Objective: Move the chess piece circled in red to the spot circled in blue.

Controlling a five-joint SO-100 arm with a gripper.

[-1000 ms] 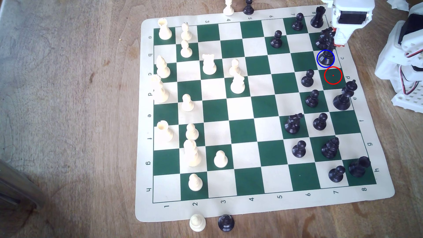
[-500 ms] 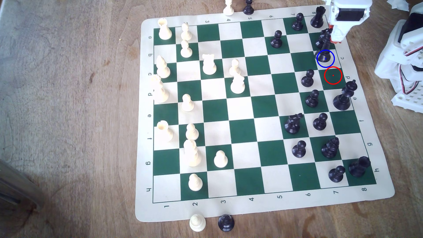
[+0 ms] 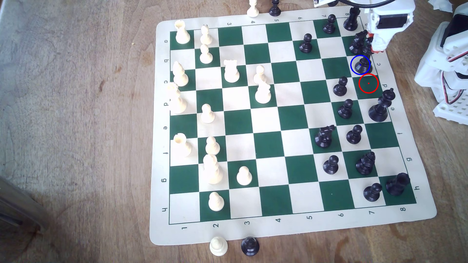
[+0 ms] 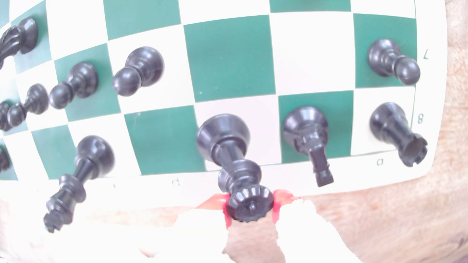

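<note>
The chess piece, a tall black queen (image 3: 361, 65), has its base on the cream square inside the blue ring (image 3: 353, 70), the spot circled in blue. It leans toward the board's edge. My gripper (image 3: 371, 48) is shut on its notched coronet. In the wrist view, red-tipped fingers (image 4: 279, 199) hug both sides of the queen's head (image 4: 249, 206), and its base (image 4: 222, 134) rests on a cream square. The red ring (image 3: 368, 83) marks a bare green square beside it.
A black knight (image 3: 357, 41) stands one square away on one side, close to my fingers, with a rook (image 3: 351, 19) beyond it. The black king (image 3: 379, 107) stands two squares away on the other side. Black pawns (image 3: 340, 87) stand in the neighbouring row. The arm's base (image 3: 448, 65) is off the board's edge.
My gripper has hardly moved. The queen's base has shifted slightly to the exterior view's right within the blue ring.
</note>
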